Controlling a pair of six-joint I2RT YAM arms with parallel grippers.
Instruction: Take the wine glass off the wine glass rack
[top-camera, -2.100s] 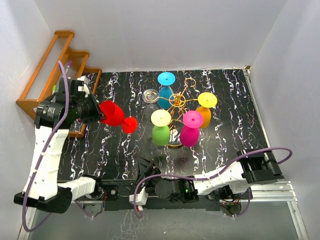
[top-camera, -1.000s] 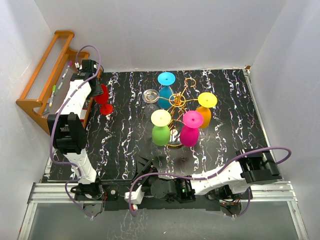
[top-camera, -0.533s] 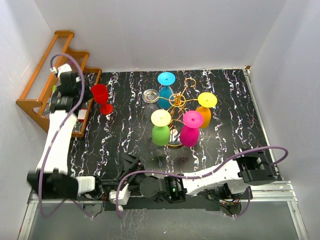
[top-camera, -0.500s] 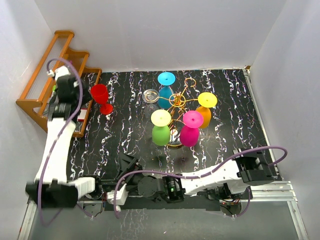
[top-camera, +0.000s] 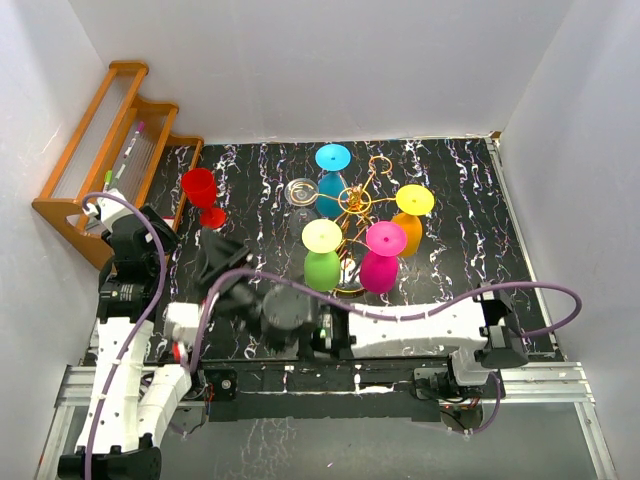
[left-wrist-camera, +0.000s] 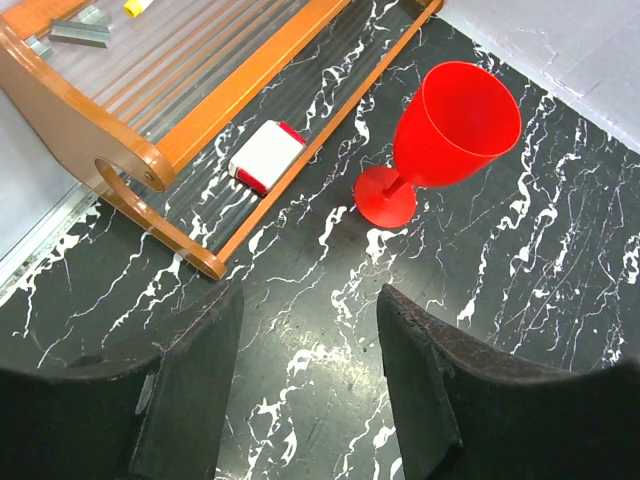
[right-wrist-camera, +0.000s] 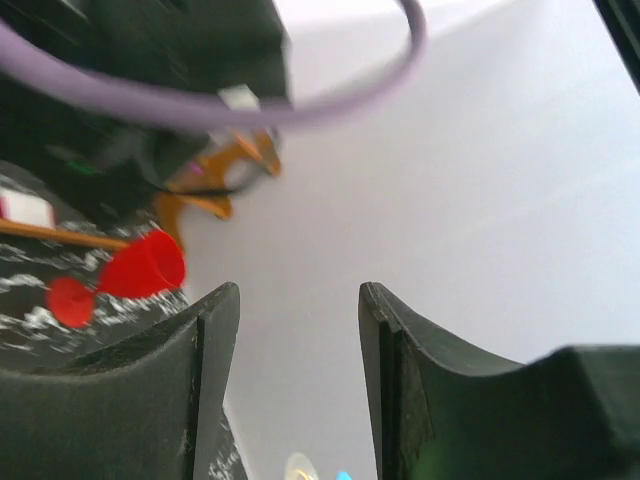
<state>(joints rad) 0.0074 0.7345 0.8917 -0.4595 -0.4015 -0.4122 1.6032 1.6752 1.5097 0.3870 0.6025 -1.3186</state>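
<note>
at the far left of the table (top-camera: 460, 200), just beside the orange shelf (top-camera: 80, 150), the red wine glass (left-wrist-camera: 455, 125) stands upright, off the gold rack (top-camera: 352, 203) and apart from both arms. left gripper (left-wrist-camera: 308, 310) and right gripper (right-wrist-camera: 298, 310) hang with fingers spread, nothing between them. this glass looks done; the next move would be reaching for one hanging on the rack without knocking its neighbours.

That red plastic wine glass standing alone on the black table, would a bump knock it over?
Probably: the red plastic wine glass carries a wide bowl on a thin stem over a small round foot, so it looks top-heavy. It seems light plastic, so unlikely to shatter. Tipped, it might roll in an arc.
</note>
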